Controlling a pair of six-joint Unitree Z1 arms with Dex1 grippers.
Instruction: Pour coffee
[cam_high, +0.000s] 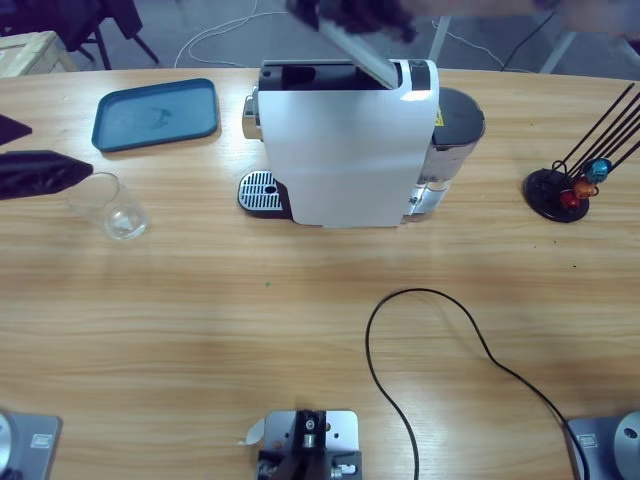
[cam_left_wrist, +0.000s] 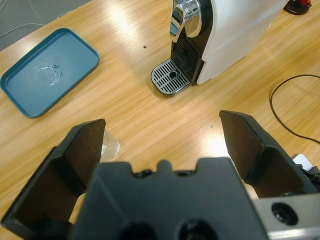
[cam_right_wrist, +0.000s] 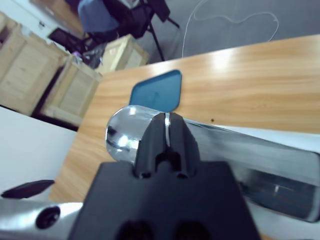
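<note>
Coffee machine (cam_high: 345, 150) lever (cam_right_wrist: 240, 150) pushed by right gripper (cam_right_wrist: 166, 131).

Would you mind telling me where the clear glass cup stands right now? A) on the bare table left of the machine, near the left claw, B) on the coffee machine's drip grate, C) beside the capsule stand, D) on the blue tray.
A: the glass cup stands on the table, apart from the drip grate and the blue tray, just by the open left claw.

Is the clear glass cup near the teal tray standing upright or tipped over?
Upright. The clear glass cup stands on its base on the wooden table, mouth up, and looks empty, beside the left gripper.
</note>
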